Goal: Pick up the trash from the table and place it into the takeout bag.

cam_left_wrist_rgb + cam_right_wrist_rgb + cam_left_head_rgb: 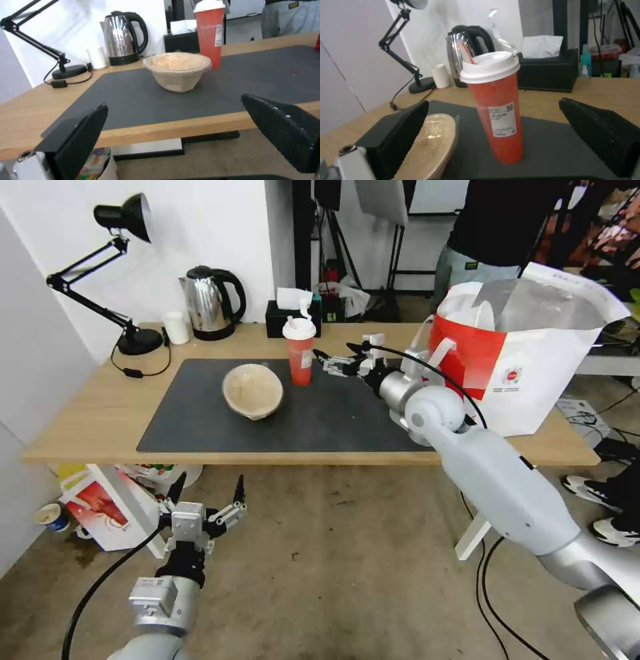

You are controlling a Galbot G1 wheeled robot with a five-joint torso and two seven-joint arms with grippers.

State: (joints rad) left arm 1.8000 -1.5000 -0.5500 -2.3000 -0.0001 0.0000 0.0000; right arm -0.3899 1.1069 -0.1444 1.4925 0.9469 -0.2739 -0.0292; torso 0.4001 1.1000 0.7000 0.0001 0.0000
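Nearest the head camera, at seven to eight o'clock below the near edge of the surface (pixel 93 413), my left jaws (pixel 206 493) hang over the concrete floor, spread wide and holding nothing. Out over the dark grey mat (pixel 200 427), my right jaws (pixel 331 360) reach toward nine o'clock, also spread and empty, just beside the red lidded drink cup (pixel 300 352) without touching it. From my right wrist, that cup (pixel 496 110) stands upright between my two black pads (pixel 600 132), straw poking from its white lid. At the cup's eight o'clock the beige lidded bowl (pixel 253 391) sits on the mat. Off at three o'clock, the takeout bag (pixel 533 360) stands open on the surface's right end, foil lining showing, behind my right arm.
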